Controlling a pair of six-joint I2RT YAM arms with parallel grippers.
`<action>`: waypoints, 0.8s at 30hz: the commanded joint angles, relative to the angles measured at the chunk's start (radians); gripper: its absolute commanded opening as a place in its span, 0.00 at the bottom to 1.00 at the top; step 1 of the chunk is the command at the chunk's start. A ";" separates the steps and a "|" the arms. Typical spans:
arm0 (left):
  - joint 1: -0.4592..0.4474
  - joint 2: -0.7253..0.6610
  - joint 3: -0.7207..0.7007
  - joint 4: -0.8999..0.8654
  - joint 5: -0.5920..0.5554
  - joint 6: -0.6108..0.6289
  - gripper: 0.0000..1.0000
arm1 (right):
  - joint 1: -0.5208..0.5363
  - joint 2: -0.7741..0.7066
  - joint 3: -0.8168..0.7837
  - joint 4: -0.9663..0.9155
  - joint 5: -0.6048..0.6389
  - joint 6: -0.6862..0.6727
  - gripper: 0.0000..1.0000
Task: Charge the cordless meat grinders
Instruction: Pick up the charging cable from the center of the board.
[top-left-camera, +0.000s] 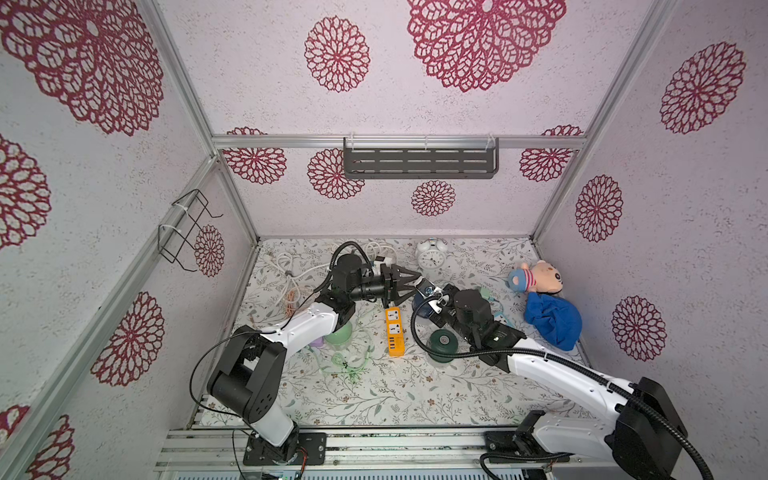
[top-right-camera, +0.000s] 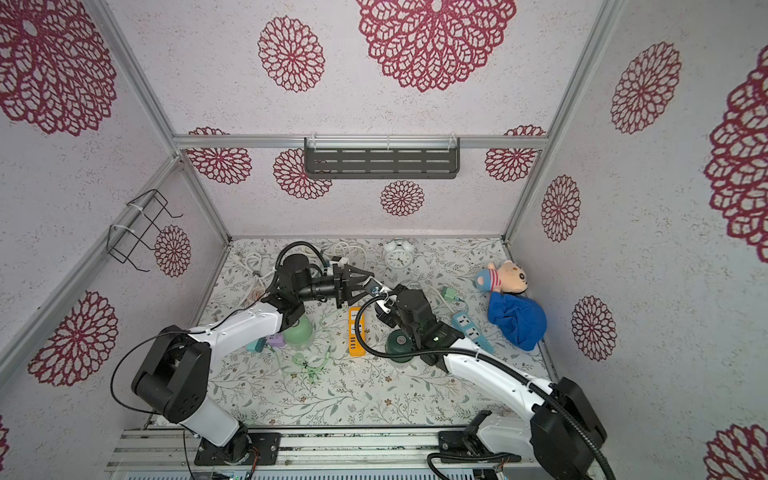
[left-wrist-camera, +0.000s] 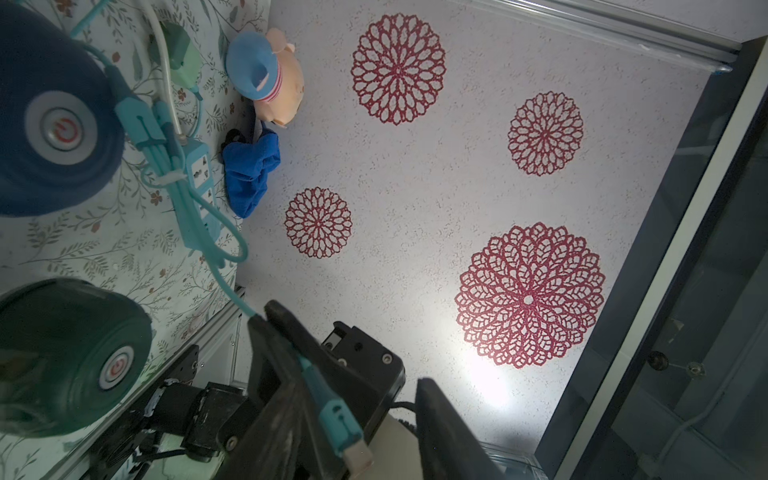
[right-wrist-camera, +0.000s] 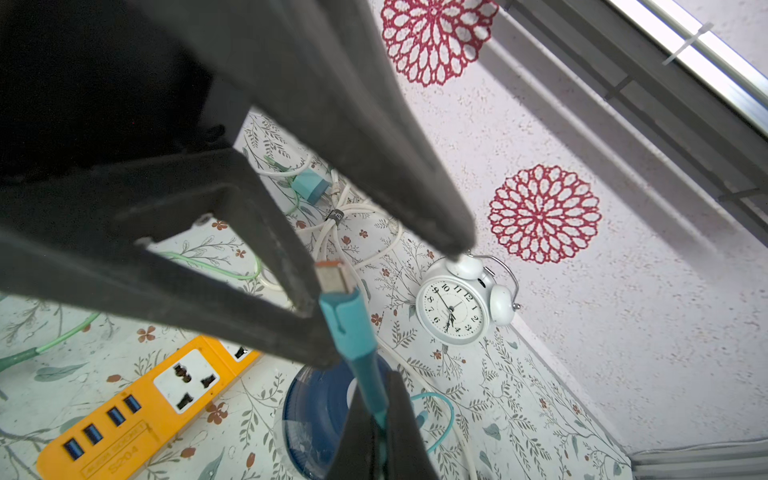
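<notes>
So both arms meet mid-table, just behind the far end of the orange power strip (top-left-camera: 394, 330). The left arm comes up from its front-left base, its white forearm slanting over the mint green grinder (top-left-camera: 338, 332) and hiding part of it. The wrist is bent so the left gripper (top-left-camera: 417, 285) points sideways, roughly level, toward the robot's right. Its jaws stand apart, and the right wrist view shows the metal tip of the teal USB plug (right-wrist-camera: 347, 320) sitting between the two fingers, right beside one of them. The other finger is well clear, so nothing's pinched there.

The right arm stretches in from the front-right base, wrist angled toward the back-left. The right gripper (right-wrist-camera: 376, 390) is clamped tight on the teal cable (left-wrist-camera: 224, 266) just behind the plug, with the plug sticking out past its fingertips.

The navy blue grinder (right-wrist-camera: 320, 419) sits on the floral table (top-left-camera: 374, 395) directly under that handoff spot. The dark green grinder (top-left-camera: 444, 345) stands upright nearer the front, beside the right forearm. In the left wrist view the rest of the cable runs back past the navy one, over the blue power strip (left-wrist-camera: 199, 166). I can't tell if the other end is plugged into anything.

The white alarm clock (top-left-camera: 431, 254) is at the back, with a plush toy (top-left-camera: 538, 278) and blue cloth (top-left-camera: 552, 320) by the right wall.
</notes>
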 joint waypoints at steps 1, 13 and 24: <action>-0.004 -0.032 -0.011 -0.084 0.025 0.053 0.50 | 0.006 0.001 0.007 0.050 0.030 -0.014 0.00; -0.005 -0.016 0.000 0.013 0.018 -0.005 0.32 | 0.007 0.015 0.015 0.050 0.019 -0.005 0.00; -0.008 -0.005 -0.001 0.057 0.027 -0.030 0.18 | 0.007 0.017 0.004 0.064 0.041 -0.005 0.00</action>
